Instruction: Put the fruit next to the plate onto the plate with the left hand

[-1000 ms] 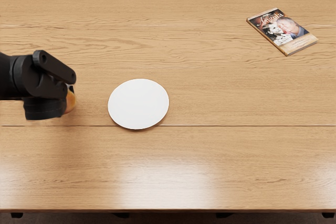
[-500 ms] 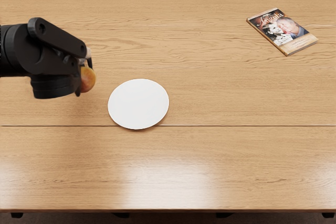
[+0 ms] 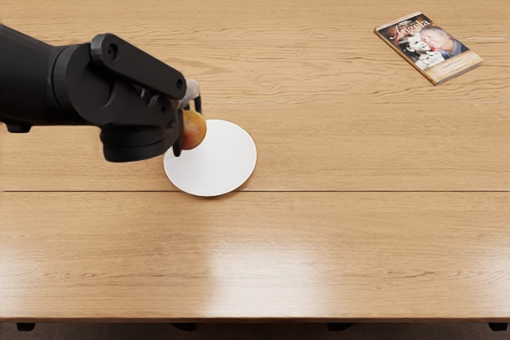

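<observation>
While a book (image 3: pixel 428 47) lies well apart, fingers (image 3: pixel 147 77) of the left hand (image 3: pixel 135 121) clasp the fruit (image 3: pixel 193 129) over the plate (image 3: pixel 223 166)

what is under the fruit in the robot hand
The left part of the white plate lies under the fruit, gripped by the left robot hand. That hand covers the plate's left edge, so whether fruit and plate touch cannot be seen.

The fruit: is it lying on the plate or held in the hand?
Held: the left hand grips the fruit above the left edge of the plate. Contact: cannot tell.
</observation>
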`<move>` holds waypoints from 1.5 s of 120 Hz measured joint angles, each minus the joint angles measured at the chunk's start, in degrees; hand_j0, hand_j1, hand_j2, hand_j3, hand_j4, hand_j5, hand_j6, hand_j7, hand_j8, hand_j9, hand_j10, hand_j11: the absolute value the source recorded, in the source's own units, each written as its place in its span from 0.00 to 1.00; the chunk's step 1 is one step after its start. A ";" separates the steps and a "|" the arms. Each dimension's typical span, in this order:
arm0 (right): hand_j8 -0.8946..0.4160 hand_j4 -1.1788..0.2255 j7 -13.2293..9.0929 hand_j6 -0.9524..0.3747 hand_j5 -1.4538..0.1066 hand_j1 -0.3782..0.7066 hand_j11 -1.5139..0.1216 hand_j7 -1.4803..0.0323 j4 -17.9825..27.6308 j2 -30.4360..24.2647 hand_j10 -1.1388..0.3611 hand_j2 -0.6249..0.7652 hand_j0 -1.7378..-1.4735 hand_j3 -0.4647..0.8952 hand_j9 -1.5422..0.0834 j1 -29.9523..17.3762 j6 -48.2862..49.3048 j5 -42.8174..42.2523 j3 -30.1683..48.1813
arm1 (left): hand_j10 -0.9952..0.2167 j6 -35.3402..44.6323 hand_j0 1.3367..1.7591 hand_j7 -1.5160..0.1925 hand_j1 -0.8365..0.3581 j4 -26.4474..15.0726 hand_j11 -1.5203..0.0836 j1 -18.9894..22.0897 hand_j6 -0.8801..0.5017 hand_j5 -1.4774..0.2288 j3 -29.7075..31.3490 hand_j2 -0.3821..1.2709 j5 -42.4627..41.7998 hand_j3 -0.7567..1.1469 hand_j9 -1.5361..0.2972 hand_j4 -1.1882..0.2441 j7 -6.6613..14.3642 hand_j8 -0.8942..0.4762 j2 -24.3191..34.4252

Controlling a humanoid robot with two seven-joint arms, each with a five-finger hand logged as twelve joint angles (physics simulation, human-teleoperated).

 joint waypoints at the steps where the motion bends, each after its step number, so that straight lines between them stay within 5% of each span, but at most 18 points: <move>1: 0.66 0.81 0.00 0.69 0.90 0.07 0.90 0.95 0.00 0.00 0.74 0.44 0.30 0.34 0.92 0.00 0.00 -0.01 0.00 | 0.17 0.02 0.71 0.18 0.53 0.04 0.14 0.06 0.46 0.18 -0.13 0.42 0.00 0.40 0.15 0.54 0.00 0.36 0.00; 36: 0.66 0.81 -0.02 0.69 0.90 0.07 0.90 0.95 0.00 0.00 0.74 0.44 0.30 0.34 0.92 0.00 0.00 -0.02 0.00 | 0.17 0.45 0.71 0.17 0.52 2.10 0.14 0.99 0.47 0.17 -3.20 0.41 0.06 0.40 0.15 0.55 -0.01 0.36 0.00; 68: 0.66 0.81 -0.03 0.69 0.90 0.07 0.90 0.95 -0.01 0.00 0.74 0.44 0.30 0.34 0.92 0.00 0.00 0.00 0.00 | 0.47 0.67 0.75 0.53 0.66 3.02 0.55 1.54 0.45 0.52 -3.50 0.31 -0.27 0.40 0.50 0.60 0.36 0.41 0.00; 110: 0.66 0.81 -0.01 0.69 0.90 0.07 0.90 0.95 -0.01 0.00 0.74 0.44 0.30 0.34 0.92 0.00 0.00 -0.01 0.00 | 0.59 -0.32 0.76 0.67 0.73 3.50 0.71 0.92 0.46 0.65 -3.92 0.27 -0.29 0.40 0.63 0.65 0.41 0.46 0.24; 137: 0.66 0.81 0.00 0.69 0.90 0.07 0.90 0.95 -0.01 0.00 0.74 0.44 0.30 0.34 0.92 0.00 0.00 -0.02 0.00 | 0.61 -2.44 0.76 0.69 0.74 4.99 0.73 5.82 0.46 0.67 -9.68 0.26 1.28 0.40 0.65 0.65 0.31 0.47 15.62; 153: 0.66 0.81 -0.02 0.69 0.90 0.07 0.90 0.95 -0.01 0.00 0.74 0.44 0.30 0.34 0.92 0.00 0.00 -0.04 0.00 | 0.61 -9.99 0.76 0.69 0.74 5.16 0.74 18.50 0.46 0.67 -21.08 0.26 8.48 0.40 0.66 0.65 0.35 0.47 27.68; 180: 0.66 0.81 0.00 0.69 0.90 0.07 0.90 0.95 -0.01 0.00 0.74 0.44 0.30 0.34 0.92 0.00 0.00 -0.02 0.00 | 0.61 -29.39 0.76 0.70 0.74 5.20 0.74 31.75 0.46 0.67 -41.11 0.26 14.39 0.40 0.66 0.66 0.40 0.47 47.38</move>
